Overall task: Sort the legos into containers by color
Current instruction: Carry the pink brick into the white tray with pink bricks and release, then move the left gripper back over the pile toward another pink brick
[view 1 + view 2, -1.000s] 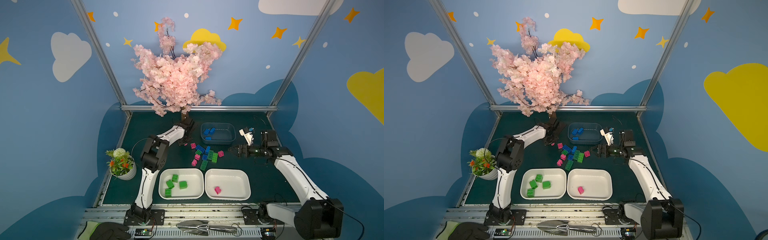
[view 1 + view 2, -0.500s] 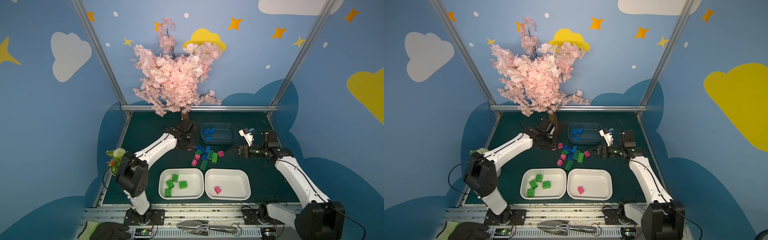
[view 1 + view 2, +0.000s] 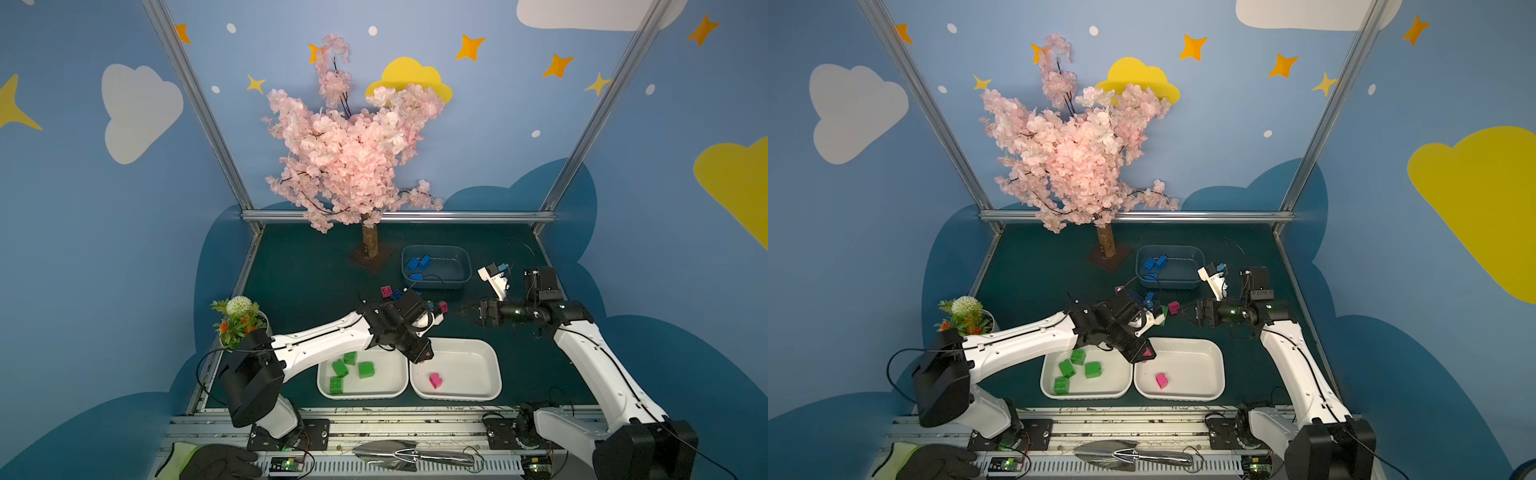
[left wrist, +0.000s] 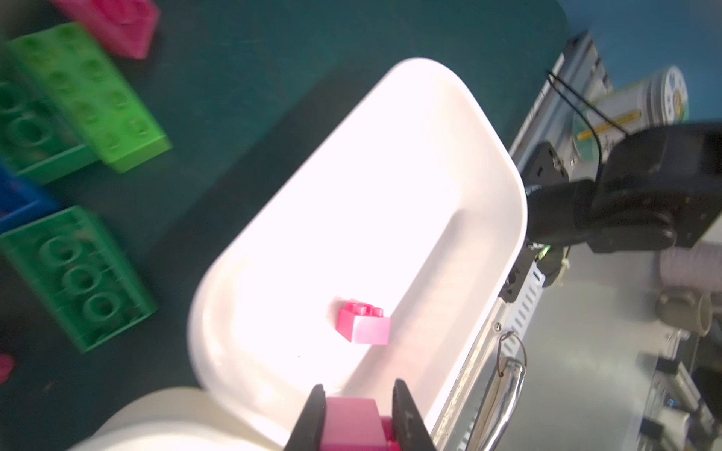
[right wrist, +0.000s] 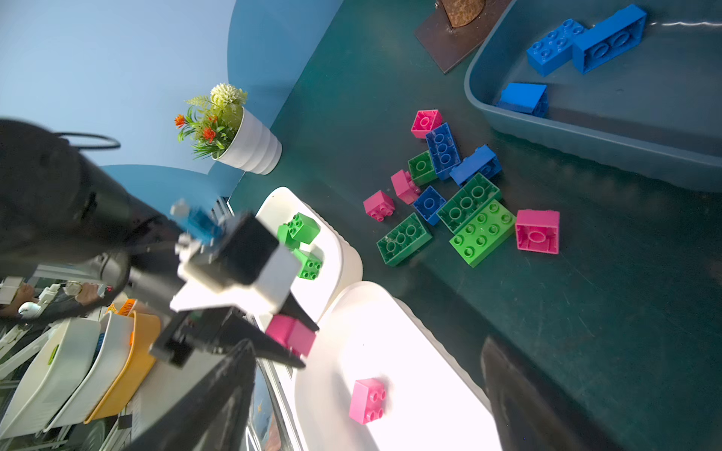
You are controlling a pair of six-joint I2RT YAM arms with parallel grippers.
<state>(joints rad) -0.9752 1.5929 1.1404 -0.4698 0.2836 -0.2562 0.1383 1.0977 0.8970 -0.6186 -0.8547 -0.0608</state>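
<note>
My left gripper (image 4: 357,390) is shut on a pink lego (image 4: 351,421) and hangs over the far-left corner of the right white tray (image 3: 494,374), which holds one pink lego (image 3: 435,380). The right wrist view shows the same held lego (image 5: 291,334). The left white tray (image 3: 361,395) holds several green legos (image 3: 365,370). At the back, the grey-blue tub (image 3: 440,284) holds blue legos (image 3: 417,262). A mixed pile of legos (image 5: 461,195) lies on the mat, mostly hidden by my left arm in both top views. My right gripper (image 3: 465,312) stands open and empty, right of the pile.
A white flower pot (image 3: 241,320) stands at the left edge. A pink blossom tree (image 3: 353,166) on a brown base (image 3: 371,253) stands at the back. A work glove (image 3: 212,461) and a metal trowel (image 3: 399,455) lie on the front rail.
My left arm has swung from the back near the tree base forward to the right white tray, with the pink lego in its grip. The right arm has barely moved.
</note>
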